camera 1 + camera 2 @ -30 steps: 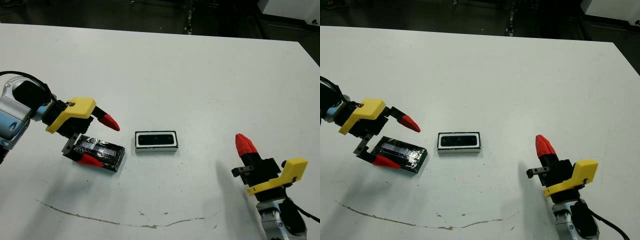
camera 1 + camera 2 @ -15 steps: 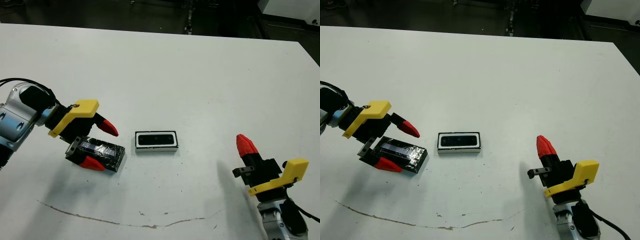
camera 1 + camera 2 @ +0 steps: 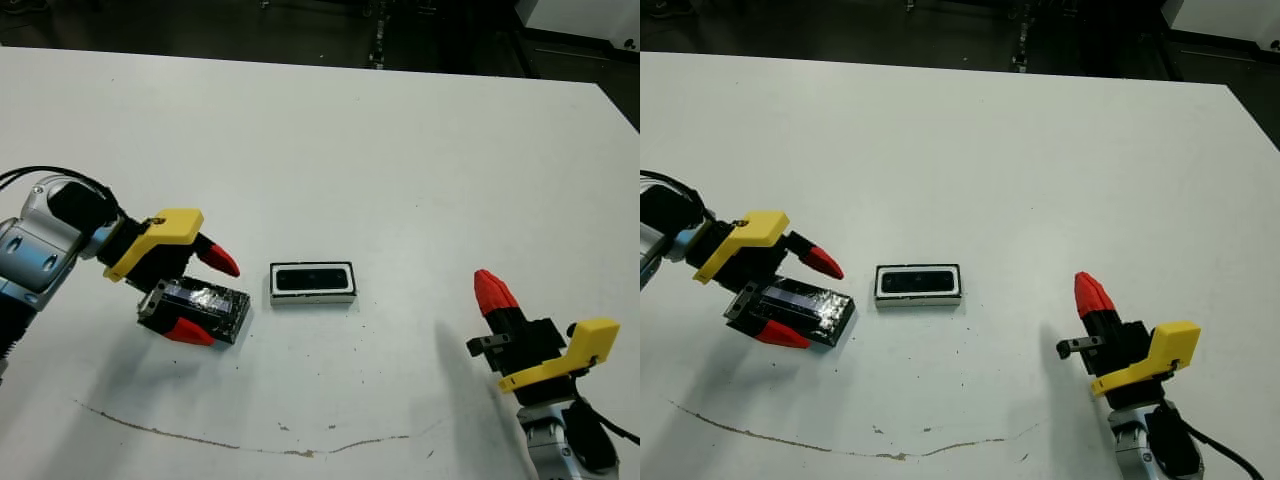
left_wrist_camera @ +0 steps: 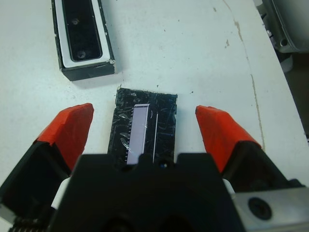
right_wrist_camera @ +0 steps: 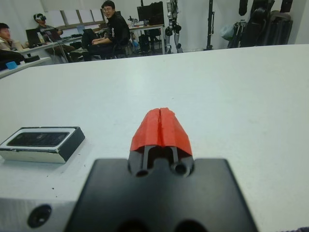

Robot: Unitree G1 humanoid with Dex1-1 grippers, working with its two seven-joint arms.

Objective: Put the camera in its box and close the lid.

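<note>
The camera (image 3: 311, 279), a glossy black oblong, lies inside the box (image 3: 312, 296), a shallow white-rimmed tray at mid-table. To its left the lid (image 3: 210, 302), black with silvery crinkles and a pale strip, lies flat on the table apart from the box. My left gripper (image 3: 203, 297) is open and straddles the lid, one red fingertip (image 3: 222, 264) beyond it and the other in front of it; the left wrist view shows the lid (image 4: 161, 113) between the fingers (image 4: 72, 128), with the box (image 4: 62, 46) beyond. My right gripper (image 3: 490, 292) is shut on nothing, near the table's front right.
A thin brownish smear (image 3: 240, 443) runs along the table near the front edge. People sit at desks beyond the table (image 5: 108, 24) in the right wrist view. The table's far edge (image 3: 320, 66) meets a dark floor.
My left gripper has come down and a little right, so its open fingers now bracket the lid. The box, camera and right gripper have not moved.
</note>
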